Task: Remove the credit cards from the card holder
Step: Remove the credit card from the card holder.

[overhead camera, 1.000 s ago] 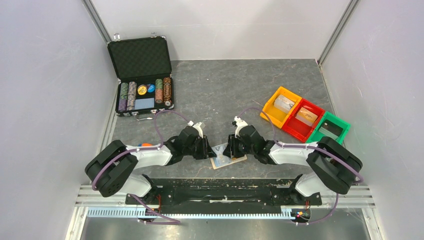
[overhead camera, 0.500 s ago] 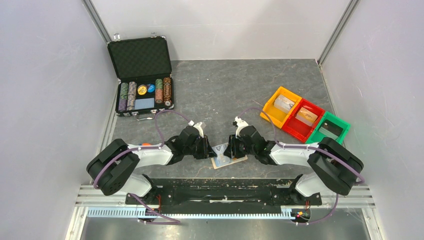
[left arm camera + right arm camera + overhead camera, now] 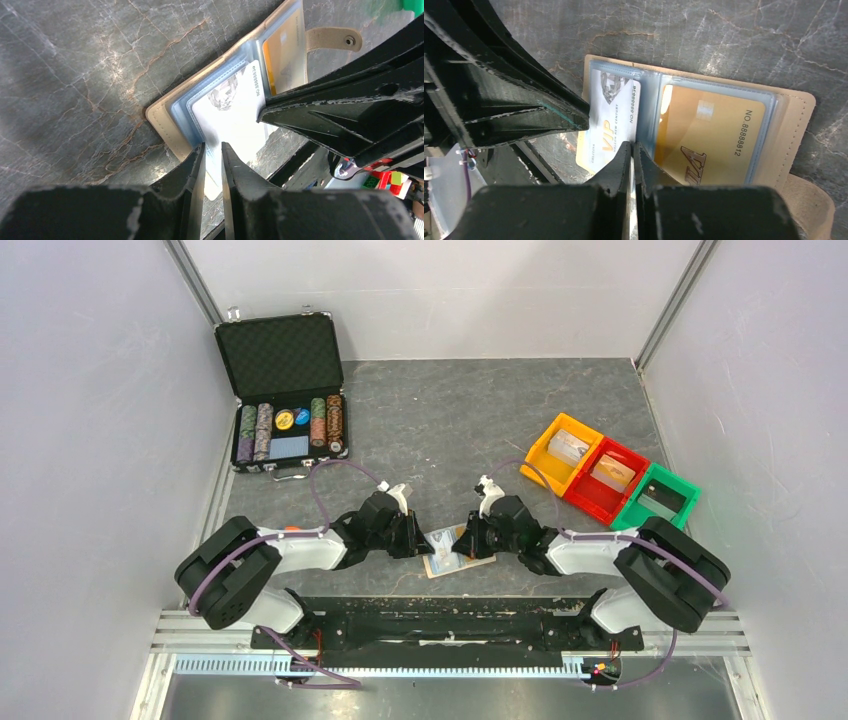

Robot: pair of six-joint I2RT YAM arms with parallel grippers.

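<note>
One flat tan leather-like card holder (image 3: 794, 115) lies open: right hand (image 3: 633, 145) closed at its fold; left hand (image 3: 212, 145) barely parted astride pale plastic card (image 3: 230, 115), hold unclear.

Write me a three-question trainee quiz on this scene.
1. The wallet holds a white card and a gold card. Which one sticks partly out? A) white B) gold C) neither
2. True or false: the right end effector is shut, with its tips over the wallet's middle fold.
3. Fill in: the three bins stand on the ___ arm's side.
Key: 1 A; 2 true; 3 right.
</note>
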